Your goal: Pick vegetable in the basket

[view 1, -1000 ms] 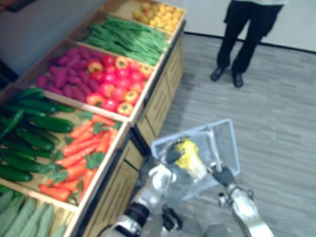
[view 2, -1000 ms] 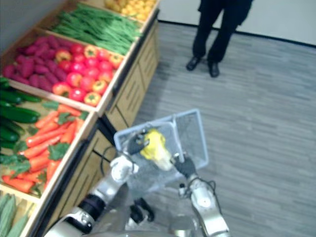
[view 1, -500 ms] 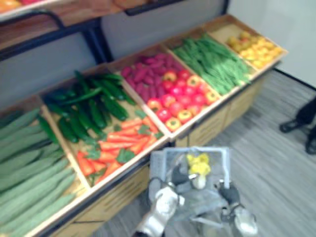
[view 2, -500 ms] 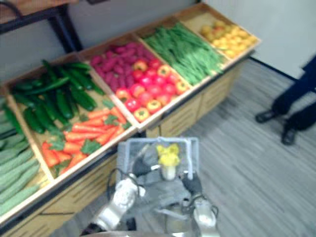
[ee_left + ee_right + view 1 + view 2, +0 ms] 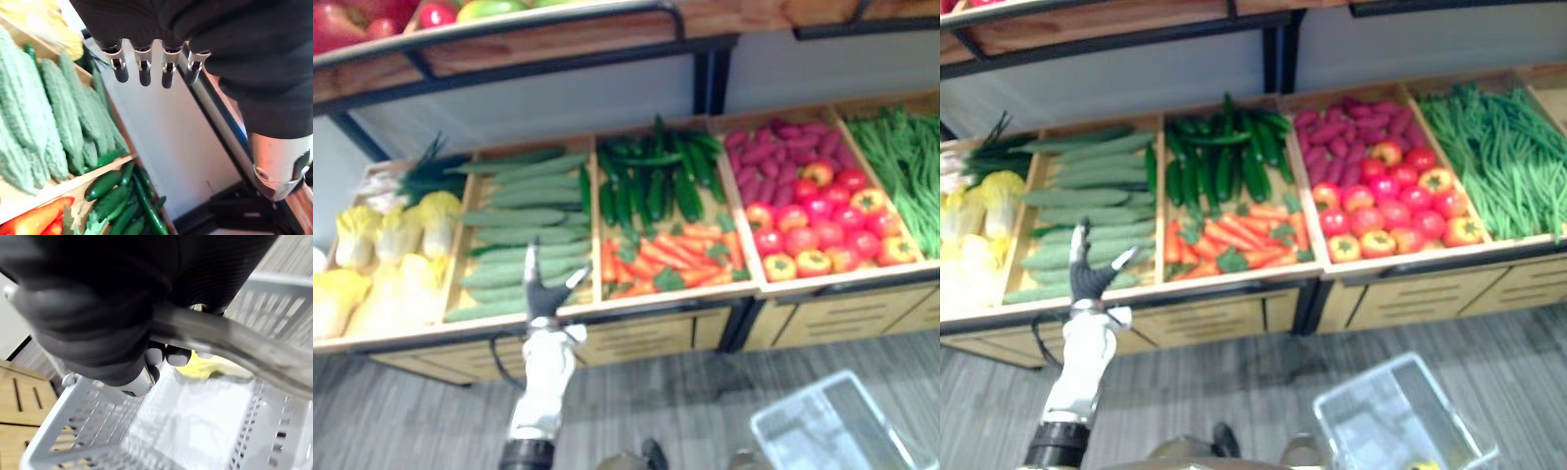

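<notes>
Nothing here can be read: there are no legible words, numbers, labels or signs on the bins (image 5: 656, 300), the shelf (image 5: 558, 41) or the basket (image 5: 1400, 421).

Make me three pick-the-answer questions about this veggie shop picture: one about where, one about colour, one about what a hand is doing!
1. Where are the carrots? A on the floor; B sharing a crate with the cucumbers; C among the green beans.
2. What colour is the vegetable in the basket? A purple; B yellow; C red.
3. The left hand is: A open; B holding a carrot; C curled into a fist.
B, orange lies beside dark green in one crate; B, yellow shows inside; A, fingers straight and spread.
</notes>
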You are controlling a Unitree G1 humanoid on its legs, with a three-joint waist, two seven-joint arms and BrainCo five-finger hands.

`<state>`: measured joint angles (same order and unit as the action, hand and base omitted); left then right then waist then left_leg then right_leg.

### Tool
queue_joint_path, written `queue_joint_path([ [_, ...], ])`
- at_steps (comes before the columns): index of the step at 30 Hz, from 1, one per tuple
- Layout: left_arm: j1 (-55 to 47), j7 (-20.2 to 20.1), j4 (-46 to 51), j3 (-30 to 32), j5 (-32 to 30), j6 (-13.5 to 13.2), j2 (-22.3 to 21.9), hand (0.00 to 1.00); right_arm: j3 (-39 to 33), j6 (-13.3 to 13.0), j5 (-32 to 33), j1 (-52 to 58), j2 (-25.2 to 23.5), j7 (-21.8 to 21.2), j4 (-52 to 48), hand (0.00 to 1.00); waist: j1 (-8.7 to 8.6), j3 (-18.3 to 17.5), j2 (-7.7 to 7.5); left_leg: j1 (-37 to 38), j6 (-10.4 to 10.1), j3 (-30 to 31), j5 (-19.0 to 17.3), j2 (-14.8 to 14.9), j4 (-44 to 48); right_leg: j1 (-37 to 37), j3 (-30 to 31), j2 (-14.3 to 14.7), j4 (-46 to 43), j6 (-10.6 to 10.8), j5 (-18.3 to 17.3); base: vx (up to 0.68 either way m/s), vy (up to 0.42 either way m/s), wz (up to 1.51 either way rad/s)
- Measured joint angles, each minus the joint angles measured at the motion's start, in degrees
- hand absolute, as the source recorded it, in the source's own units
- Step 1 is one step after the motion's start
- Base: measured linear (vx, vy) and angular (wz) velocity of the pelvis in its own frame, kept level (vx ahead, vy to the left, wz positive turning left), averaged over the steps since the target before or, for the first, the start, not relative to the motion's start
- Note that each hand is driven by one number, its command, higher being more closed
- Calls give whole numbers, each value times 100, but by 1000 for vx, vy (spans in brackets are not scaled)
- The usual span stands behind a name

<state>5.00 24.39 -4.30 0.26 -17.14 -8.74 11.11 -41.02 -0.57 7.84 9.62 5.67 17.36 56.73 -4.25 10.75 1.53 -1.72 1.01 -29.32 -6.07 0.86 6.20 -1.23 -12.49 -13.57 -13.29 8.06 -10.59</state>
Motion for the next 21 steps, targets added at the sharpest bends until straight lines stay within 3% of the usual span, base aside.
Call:
queue_joint_path([
  [2,423,-4,-92,-142,-247,17,237,0,-146,37,0,29,0,31,150,100,-29,-2,-7,25,50,-47,122,-48,-215,16,52,29,163,-4,141,11,89,-23],
  [6,1314,-1,-657,-457,-695,69,791,0,-116,125,-43,66,-21,52,505,100,-129,47,-254,52,135,-312,480,-102,-702,328,311,108,245,-31,285,5,16,-31],
  [11,1954,-47,-1396,-1007,-1460,247,1434,0,-56,145,-111,-201,-227,26,613,100,-339,182,-137,-250,158,-532,597,-63,-799,816,562,207,212,-30,385,14,-40,-22],
  [16,2613,-193,-1737,-1396,-2025,301,1946,0,-91,114,-111,-446,-218,82,608,100,-355,653,-51,-448,154,-653,616,31,-696,1088,692,273,132,-38,455,-7,-63,-12],
  [21,2752,-239,-1856,-1682,-2238,297,2118,0,-89,75,-111,-562,-217,90,417,100,-337,898,-17,-566,134,-694,610,85,-607,1231,705,269,18,-48,449,11,-58,-1],
])
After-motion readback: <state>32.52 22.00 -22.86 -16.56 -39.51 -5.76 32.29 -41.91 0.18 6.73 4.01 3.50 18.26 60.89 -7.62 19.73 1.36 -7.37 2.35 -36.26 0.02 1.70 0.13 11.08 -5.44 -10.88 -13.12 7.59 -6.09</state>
